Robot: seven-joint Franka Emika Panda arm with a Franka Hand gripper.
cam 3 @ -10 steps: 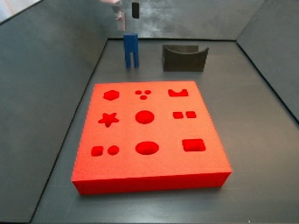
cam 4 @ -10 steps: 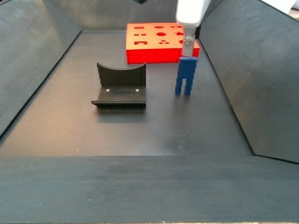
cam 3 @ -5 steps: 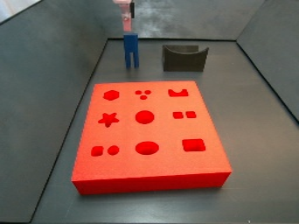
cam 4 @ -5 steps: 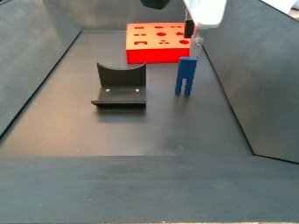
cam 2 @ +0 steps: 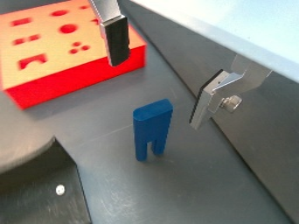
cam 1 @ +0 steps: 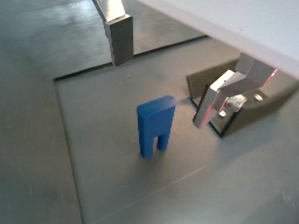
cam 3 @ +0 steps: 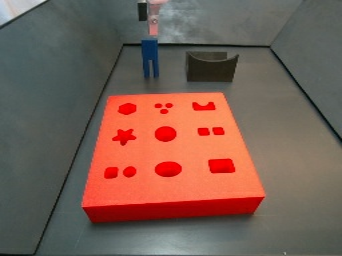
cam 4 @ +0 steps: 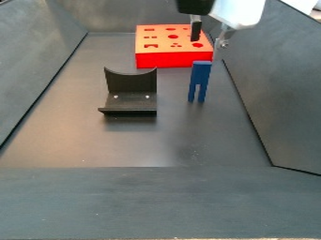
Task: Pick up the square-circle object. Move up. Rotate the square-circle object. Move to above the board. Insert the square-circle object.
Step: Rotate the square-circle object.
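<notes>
The blue peg (cam 3: 150, 57) stands upright on its two prongs, free, near the table's far edge. The red board (cam 3: 168, 150) lies flat, cut-outs up. The pincer (cam 2: 158, 72) hangs above the peg, apart.

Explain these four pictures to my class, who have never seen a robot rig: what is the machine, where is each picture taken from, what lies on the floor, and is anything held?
The machine is a robot arm ending in a gripper with two flat silver fingers. Two pictures come from cameras on its wrist, looking down past those fingers. Two come from cameras fixed beside the dark floor.

On the floor stands the square-circle object, a small blue peg, upright on its two prongs. The board is the big red slab with shape cut-outs. A dark grey U-shaped block sits apart from both.

Nothing is held. The gripper is open and hangs above the peg, its fingers apart on either side, touching nothing.
</notes>
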